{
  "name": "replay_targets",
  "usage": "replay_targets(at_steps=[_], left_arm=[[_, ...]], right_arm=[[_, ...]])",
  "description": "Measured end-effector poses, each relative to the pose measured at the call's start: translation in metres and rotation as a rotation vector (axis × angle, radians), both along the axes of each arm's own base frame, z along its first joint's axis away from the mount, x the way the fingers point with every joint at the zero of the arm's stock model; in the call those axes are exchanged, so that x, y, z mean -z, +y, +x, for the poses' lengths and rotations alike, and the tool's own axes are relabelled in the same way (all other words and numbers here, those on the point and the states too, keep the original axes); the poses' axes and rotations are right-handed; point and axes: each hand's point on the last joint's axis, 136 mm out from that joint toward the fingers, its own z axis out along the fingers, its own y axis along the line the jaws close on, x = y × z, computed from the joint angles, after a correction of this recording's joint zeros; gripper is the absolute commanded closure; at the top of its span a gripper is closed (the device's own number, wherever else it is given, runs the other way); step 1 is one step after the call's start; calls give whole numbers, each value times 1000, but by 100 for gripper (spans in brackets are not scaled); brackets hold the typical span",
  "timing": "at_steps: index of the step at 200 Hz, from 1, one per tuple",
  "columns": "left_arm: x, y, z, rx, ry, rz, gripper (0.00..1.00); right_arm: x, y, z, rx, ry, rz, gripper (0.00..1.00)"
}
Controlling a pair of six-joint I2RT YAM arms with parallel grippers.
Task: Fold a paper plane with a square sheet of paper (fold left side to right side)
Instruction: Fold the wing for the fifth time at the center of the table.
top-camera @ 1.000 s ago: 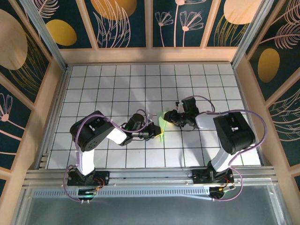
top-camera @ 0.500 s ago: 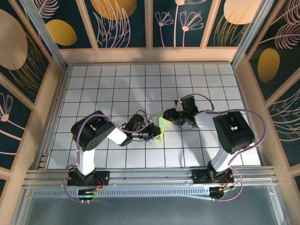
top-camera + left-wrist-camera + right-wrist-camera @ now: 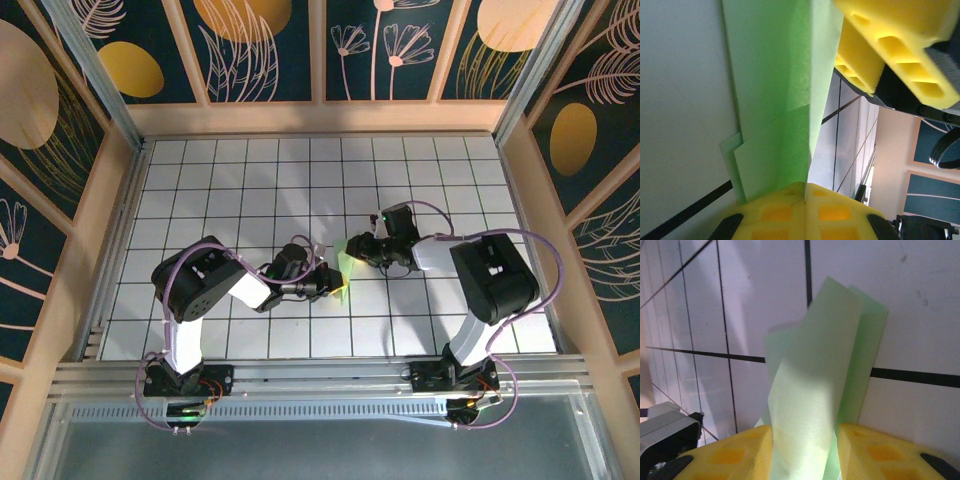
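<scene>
Robot test cell, white gridded table [image 3: 240, 190], wooden frame, botanical-print walls [image 3: 260, 45], aluminium rail [image 3: 300, 380]

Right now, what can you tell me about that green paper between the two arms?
The folded paper is thin, pale mint green, creased into a narrow layered wedge. It sits mid-table, resting on the white grid surface, with both yellow-padded claws on it: the left claw shut on one end, and the right claw with the other end between its pads.
</scene>
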Motion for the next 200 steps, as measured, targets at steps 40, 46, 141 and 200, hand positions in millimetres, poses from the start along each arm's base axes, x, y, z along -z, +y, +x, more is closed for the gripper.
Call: replay_targets(at_steps=[40,46,141,200], left_arm=[[0,0,0,1,-1,0,82],[0,0,0,0,0,0,80],[-17,14,20,-45,-34,-3,54],[-13,11,41,-54,-49,21,62]], right_arm=[[1,0,1,2,2,-5,63],[1,0,1,2,2,-5,63],[2,0,1,2,10,-9,63],[2,0,1,2,10,-9,63]])
